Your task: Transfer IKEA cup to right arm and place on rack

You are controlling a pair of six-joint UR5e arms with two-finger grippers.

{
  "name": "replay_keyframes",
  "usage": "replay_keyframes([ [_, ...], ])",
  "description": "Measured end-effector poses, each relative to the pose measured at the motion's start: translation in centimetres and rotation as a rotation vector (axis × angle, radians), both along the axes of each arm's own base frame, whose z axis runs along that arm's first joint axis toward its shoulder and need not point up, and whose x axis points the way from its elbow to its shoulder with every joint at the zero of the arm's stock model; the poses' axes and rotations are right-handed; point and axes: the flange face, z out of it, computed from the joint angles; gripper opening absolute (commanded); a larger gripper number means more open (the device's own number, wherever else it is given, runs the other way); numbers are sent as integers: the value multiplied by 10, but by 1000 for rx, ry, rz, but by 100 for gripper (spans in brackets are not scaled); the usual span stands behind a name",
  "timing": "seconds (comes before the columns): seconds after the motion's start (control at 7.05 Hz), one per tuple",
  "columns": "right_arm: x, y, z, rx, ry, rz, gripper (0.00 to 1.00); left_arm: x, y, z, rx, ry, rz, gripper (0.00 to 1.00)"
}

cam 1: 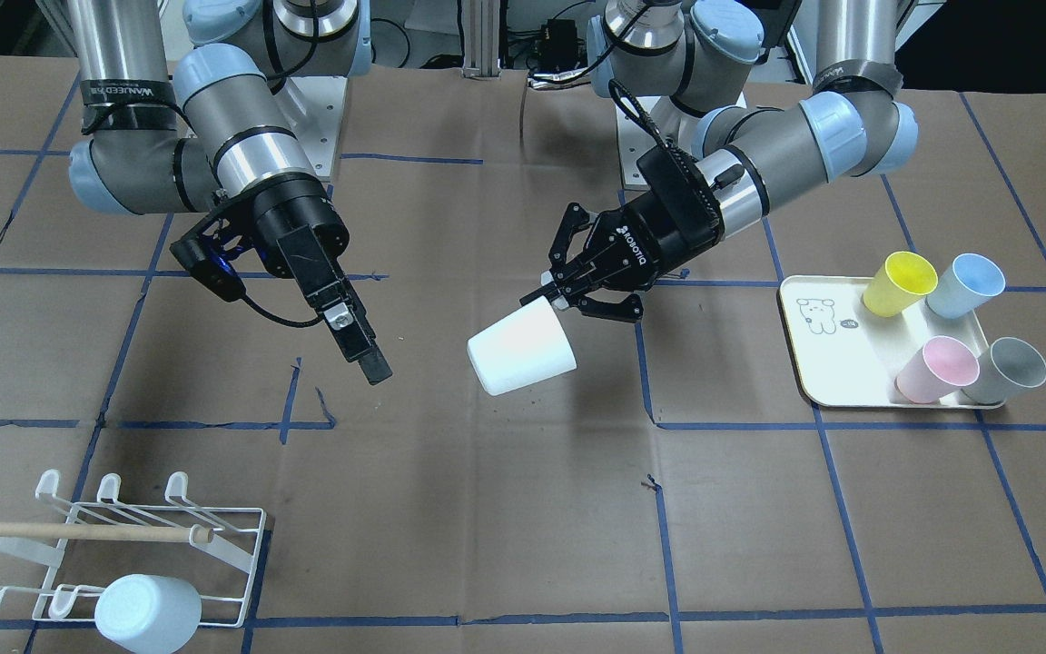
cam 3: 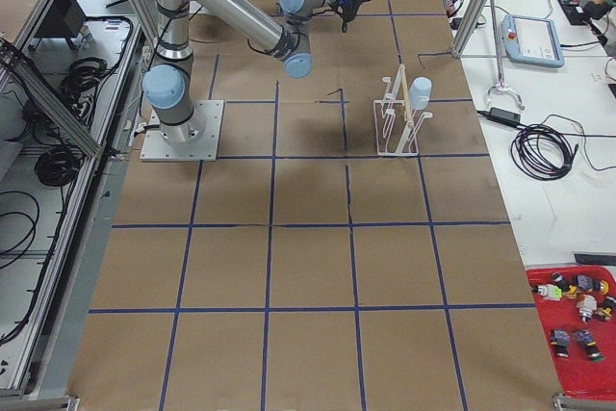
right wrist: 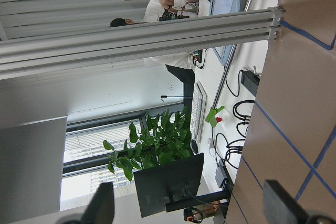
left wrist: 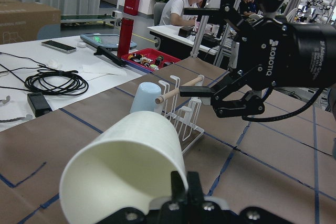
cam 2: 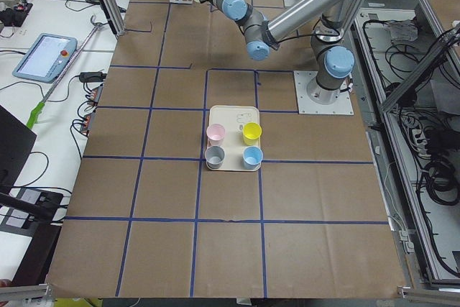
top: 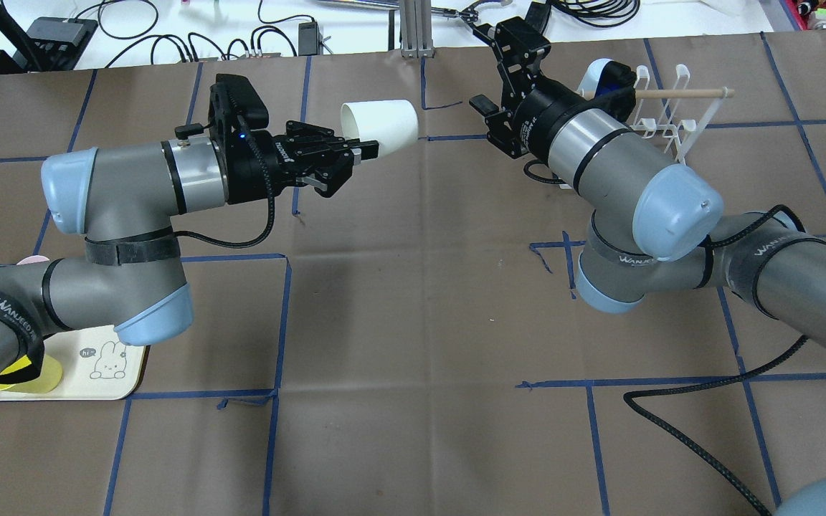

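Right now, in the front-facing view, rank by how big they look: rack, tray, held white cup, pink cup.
1. rack
2. tray
3. white cup, held off the table, nearer the camera, so its lead is unsure
4. pink cup

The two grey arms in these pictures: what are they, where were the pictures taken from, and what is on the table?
They are two robot arms at a table, each ending in a two-finger gripper. One picture faces the robot, one looks over its shoulders, two look along the table from its ends, two come from wrist cameras. The left gripper is shut on a white cup, held sideways above the table. The right gripper is open and empty, apart from that cup. On the table stand a wire rack with a pale blue cup on it, and a tray holding a yellow cup, a blue cup, a pink cup and a grey cup.
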Motion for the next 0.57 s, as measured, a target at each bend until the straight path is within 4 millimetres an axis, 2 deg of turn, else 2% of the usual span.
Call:
replay_keyframes([
  [0.28, -1, 5, -8, 25, 0, -4, 99, -4, -16, -8, 17, 36, 37, 0],
  [0.57, -2, 23, -14, 56, -1, -12, 91, -5, -20, -17, 14, 121, 108, 1],
])
